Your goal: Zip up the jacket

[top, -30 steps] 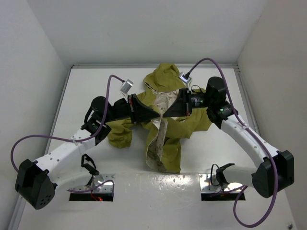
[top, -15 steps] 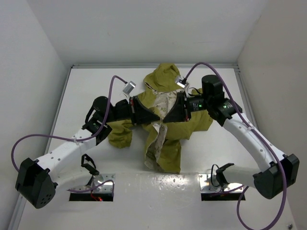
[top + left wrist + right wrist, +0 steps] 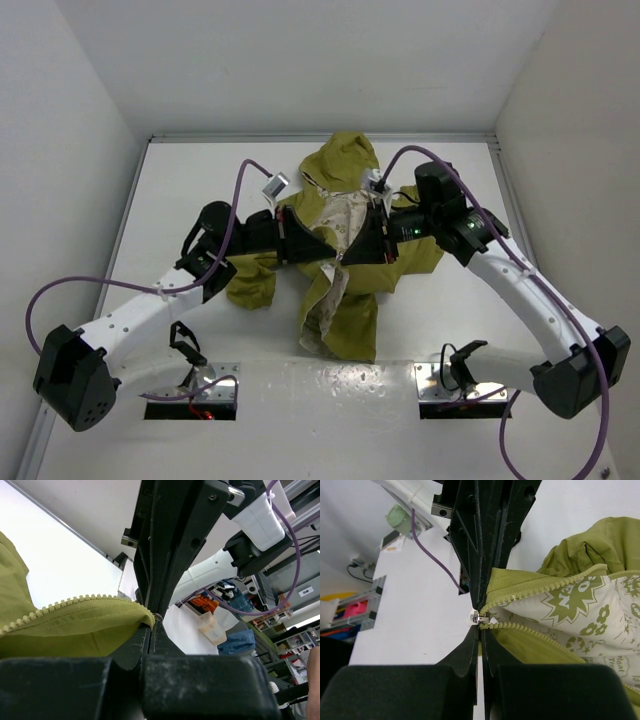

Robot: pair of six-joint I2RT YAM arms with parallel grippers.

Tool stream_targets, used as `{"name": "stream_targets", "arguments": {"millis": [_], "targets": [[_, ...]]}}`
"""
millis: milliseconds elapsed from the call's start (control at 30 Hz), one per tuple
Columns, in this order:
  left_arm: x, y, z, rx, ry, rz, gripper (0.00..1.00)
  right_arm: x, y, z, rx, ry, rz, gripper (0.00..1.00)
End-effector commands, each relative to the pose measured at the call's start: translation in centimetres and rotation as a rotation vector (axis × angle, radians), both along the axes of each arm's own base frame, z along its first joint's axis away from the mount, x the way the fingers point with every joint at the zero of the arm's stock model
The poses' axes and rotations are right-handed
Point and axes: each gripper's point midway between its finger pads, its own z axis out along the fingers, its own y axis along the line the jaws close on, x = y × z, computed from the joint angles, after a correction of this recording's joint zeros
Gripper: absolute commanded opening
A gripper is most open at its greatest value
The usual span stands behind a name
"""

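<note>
My jacket (image 3: 360,312) lies mid-table (image 3: 180,180), hood at 12 o'clock. My left gripper (image 3: 325,247) pinches its zipper edge. My right gripper (image 3: 350,255) pinches the zipper pull (image 3: 478,618). I read "Plant" on the lining (image 3: 580,610).

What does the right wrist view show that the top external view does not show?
Only the right wrist view shows the metal zipper slider and the two rows of teeth parting from it. Only the top external view shows the whole jacket: its hood at the far end and its lower front lying open. Both views show the left gripper and the right gripper meeting tip to tip at the jacket's front edge.
</note>
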Motion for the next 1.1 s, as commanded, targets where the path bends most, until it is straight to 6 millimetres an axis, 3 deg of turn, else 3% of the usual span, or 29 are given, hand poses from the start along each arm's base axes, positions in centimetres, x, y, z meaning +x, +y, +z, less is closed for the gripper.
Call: {"name": "stream_targets", "arguments": {"millis": [0, 267, 367, 400, 467, 533, 567, 600, 700, 733, 800, 867, 900, 967, 1067], "targets": [[2.5, 0.7, 4.7, -0.133, -0.099, 0.163, 0.00, -3.2, -0.4, -0.6, -0.025, 0.031, 0.093, 0.00], [4.2, 0.6, 3.9, -0.137, -0.019, 0.217, 0.00, -3.8, -0.8, -1.1, -0.044, -0.049, 0.115, 0.03], [4.3, 0.8, 3.7, -0.129, -0.041, 0.215, 0.00, -3.8, -1.0, -1.3, -0.064, -0.041, 0.094, 0.27], [4.3, 0.7, 3.4, -0.111, -0.073, 0.211, 0.00, -3.1, -1.2, -1.9, -0.098, -0.047, 0.051, 0.46], [4.0, 0.7, 3.1, -0.061, -0.098, 0.202, 0.00, -2.2, -1.8, -1.9, -0.098, -0.011, -0.009, 0.52], [4.0, 0.9, 2.3, -0.002, -0.165, 0.206, 0.00, -1.4, -2.2, -2.3, -0.086, 0.050, -0.063, 0.53], [3.5, 1.1, 1.7, 0.039, -0.165, 0.190, 0.00, -0.5, -2.7, -1.4, -0.046, 0.096, -0.115, 0.53], [3.7, 1.1, 1.1, 0.076, -0.206, 0.195, 0.00, 0.0, -2.9, -2.4, -0.041, 0.103, -0.145, 0.53], [3.1, 1.2, -1.9, 0.179, -0.152, 0.144, 0.00, 1.2, -3.5, -1.0, 0.008, 0.013, -0.264, 0.52], [2.9, 1.1, -2.4, 0.193, -0.149, 0.122, 0.00, 1.4, -3.5, -1.5, 0.008, -0.003, -0.268, 0.52], [1.5, 0.8, -2.8, 0.191, -0.157, 0.047, 0.00, 1.4, -3.1, -1.1, 0.024, -0.031, -0.228, 0.51], [0.1, 0.7, -3.1, 0.188, -0.176, -0.044, 0.00, 0.7, -2.6, 0.8, 0.066, -0.037, -0.151, 0.51], [-0.2, 0.6, -3.6, 0.192, -0.172, -0.078, 0.00, 1.1, -2.3, 0.4, 0.053, 0.000, -0.136, 0.51], [-0.8, 0.5, -3.6, 0.186, -0.190, -0.139, 0.00, 0.6, -1.9, 1.8, 0.092, -0.014, -0.057, 0.51], [-1.9, 0.3, -3.3, 0.170, -0.212, -0.206, 0.00, -0.3, -1.1, 2.3, 0.102, 0.038, 0.031, 0.48]]}}
